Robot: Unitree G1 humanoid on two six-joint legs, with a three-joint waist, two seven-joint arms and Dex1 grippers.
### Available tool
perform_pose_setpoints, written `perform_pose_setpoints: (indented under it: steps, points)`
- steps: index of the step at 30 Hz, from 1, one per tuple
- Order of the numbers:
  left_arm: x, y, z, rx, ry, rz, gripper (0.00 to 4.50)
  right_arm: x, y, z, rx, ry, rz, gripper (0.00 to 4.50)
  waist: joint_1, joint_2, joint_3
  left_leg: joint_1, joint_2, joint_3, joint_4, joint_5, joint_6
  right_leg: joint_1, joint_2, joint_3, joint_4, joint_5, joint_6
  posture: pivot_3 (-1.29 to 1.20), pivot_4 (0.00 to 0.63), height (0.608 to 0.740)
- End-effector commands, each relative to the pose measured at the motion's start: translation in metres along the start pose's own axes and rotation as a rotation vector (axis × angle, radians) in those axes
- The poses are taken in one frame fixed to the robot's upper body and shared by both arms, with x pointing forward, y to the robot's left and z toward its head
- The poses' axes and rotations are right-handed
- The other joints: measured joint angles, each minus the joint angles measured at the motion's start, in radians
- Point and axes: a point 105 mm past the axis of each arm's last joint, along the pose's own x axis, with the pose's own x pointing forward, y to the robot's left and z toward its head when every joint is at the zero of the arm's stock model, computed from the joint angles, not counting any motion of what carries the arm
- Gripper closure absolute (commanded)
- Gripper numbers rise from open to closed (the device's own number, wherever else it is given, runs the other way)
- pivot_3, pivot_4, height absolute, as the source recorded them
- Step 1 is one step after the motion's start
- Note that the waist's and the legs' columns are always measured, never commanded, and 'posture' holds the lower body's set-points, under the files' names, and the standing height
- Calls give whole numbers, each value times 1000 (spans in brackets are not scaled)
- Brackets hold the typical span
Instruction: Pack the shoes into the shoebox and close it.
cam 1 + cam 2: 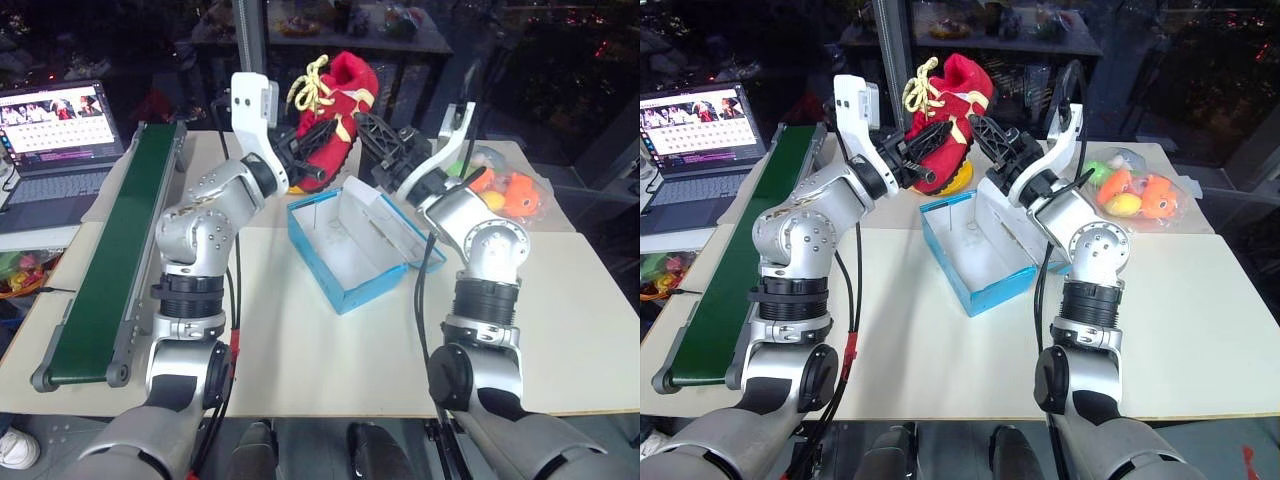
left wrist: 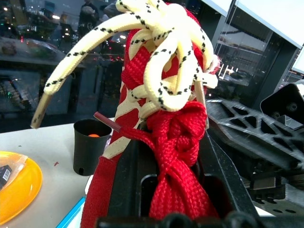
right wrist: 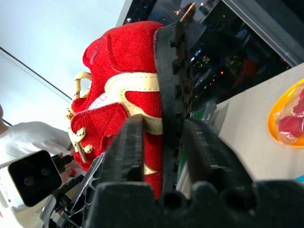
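Note:
One red shoe [image 1: 335, 110] with cream laces and trim and a dark sole hangs in the air above the far end of the shoebox. My left gripper [image 1: 308, 152] is shut on its laced front [image 2: 166, 118]. My right gripper [image 1: 372, 135] is closing on the sole and side of the same shoe [image 3: 123, 95], one finger [image 3: 130, 147] on the red fabric and the other past the sole. The blue shoebox [image 1: 375, 285] lies open on the table below, white inside, with its lid [image 1: 388, 215] folded back towards my right arm.
A green conveyor belt [image 1: 120, 250] runs along the table's left, with a laptop [image 1: 55, 130] beyond it. A clear bag of orange and yellow toys [image 1: 510, 195] sits at the back right. A yellow plate [image 2: 19, 190] and a black cup [image 2: 90, 142] stand behind the box.

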Motion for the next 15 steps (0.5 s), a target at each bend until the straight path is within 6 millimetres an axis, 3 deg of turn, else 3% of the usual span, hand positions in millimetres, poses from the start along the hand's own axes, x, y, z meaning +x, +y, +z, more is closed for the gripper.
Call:
perform_pose_setpoints:
  steps: [1,10,15]
  points:
    - [4,-28,24,30,-70,-107,4221,6,13,10,-43,-31,44,4164,-1,0,0,0,0,0,0,0,0,0,0,0,0,0,0,0,150,736]
    - [-2,-19,16,-6,-27,-84,4221,8,12,17,-133,-26,25,4256,-4,0,0,0,0,0,0,0,0,0,0,0,0,0,0,0,150,736]
    - [-14,-15,13,-23,-8,-100,2189,6,14,33,-181,-42,21,4256,-4,0,0,0,0,0,0,0,0,0,0,0,0,0,0,0,150,736]
